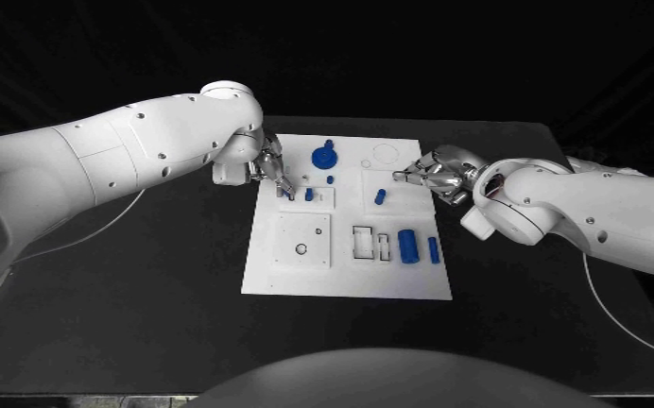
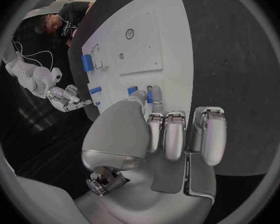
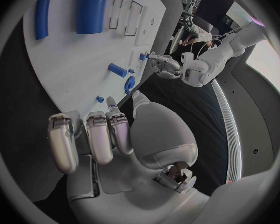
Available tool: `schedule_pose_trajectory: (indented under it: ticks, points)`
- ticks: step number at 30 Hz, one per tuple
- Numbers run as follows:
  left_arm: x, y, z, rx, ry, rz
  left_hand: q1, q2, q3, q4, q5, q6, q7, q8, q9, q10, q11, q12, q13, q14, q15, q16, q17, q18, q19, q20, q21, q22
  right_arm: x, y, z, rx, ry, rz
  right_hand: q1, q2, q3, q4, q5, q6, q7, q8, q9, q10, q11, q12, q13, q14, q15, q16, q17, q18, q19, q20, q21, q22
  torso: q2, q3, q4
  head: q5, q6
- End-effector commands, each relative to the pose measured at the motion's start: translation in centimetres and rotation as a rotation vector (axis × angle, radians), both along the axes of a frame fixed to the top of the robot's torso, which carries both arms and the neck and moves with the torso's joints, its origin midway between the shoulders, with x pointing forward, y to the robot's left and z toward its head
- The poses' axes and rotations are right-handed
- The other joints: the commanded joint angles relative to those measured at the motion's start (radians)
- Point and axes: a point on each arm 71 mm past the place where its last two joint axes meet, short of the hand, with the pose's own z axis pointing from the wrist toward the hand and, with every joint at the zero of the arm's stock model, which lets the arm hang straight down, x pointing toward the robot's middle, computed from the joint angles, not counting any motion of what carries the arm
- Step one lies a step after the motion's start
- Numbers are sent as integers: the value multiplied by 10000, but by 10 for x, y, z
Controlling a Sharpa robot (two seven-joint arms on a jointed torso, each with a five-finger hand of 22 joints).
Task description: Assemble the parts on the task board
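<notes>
The right hand [image 3: 115,134] hangs over the task board's [image 3: 77,59] edge, fingers [image 3: 96,134] curled; the left hand [image 3: 164,64] reaches opposite.

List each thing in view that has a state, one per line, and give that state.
left hand: fingers at a small blue part, grip unclear.
right hand: curled, holding nothing.
round blue part: on the task board, free.
large blue cylinder: lying flat, free.
long blue bar: lying flat, free.

White task board [image 1: 280,276] with blue parts [image 1: 407,245] on black table [image 1: 163,285]; silver hands, white arms.
</notes>
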Motion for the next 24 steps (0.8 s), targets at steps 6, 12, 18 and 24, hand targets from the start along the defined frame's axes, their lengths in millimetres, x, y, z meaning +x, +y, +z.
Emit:
schedule_pose_trajectory:
  ticks: [6, 12, 18, 24]
  points:
    - [-2, -5, -2, -75, 77, -247, 108, -29, 55, 0, 40, 53, 15, 2, 1, 1043, -40, 23, 2608, 1059, -46, 26, 2632, -150, 1034, -67, 62, 2634, 0, 2, 0, -25, -23, 162, 45, 65, -8, -30, 51, -47, 41, 35, 16, 1066, 77, -50, 2627, 1024, 75, 41, 2627, -142, 1048, 50, 45, 2629, -4, -1, 1, -12, 7]
    - [-2, -6, -4, -77, 136, -263, 113, -31, 69, 0, 39, 47, 18, -4, 1, 1043, -37, 23, 2608, 1059, -45, 26, 2632, -150, 1034, -67, 62, 2634, 0, 2, 0, -29, -22, 157, 45, 65, -8, -30, 51, -47, 41, 35, 16, 1066, 77, -50, 2627, 1024, 75, 41, 2627, -142, 1048, 50, 45, 2629, -4, 2, 5, -26, 18]
    - [-2, -6, -4, -66, 164, -262, 120, -28, 93, 1, 37, 41, 22, -11, 2, 1043, -34, 23, 2608, 1059, -44, 26, 2632, -150, 1034, -67, 62, 2634, 0, 2, 0, -31, -25, 152, 45, 65, -8, -30, 51, -47, 41, 35, 16, 1066, 77, -50, 2627, 1024, 75, 41, 2627, -142, 1048, 50, 45, 2629, -2, -2, 1, -32, 27]
    - [-3, -8, -5, -69, 190, -294, 128, -27, 120, 2, 32, 31, 28, -21, 4, 1043, -29, 23, 2608, 1059, -43, 26, 2632, -150, 1034, -67, 62, 2634, 0, 2, 0, -33, -24, 141, 45, 65, -8, -30, 51, -47, 41, 35, 16, 1066, 77, -50, 2627, 1024, 75, 41, 2627, -142, 1048, 50, 45, 2629, 7, -9, 9, -64, 17]
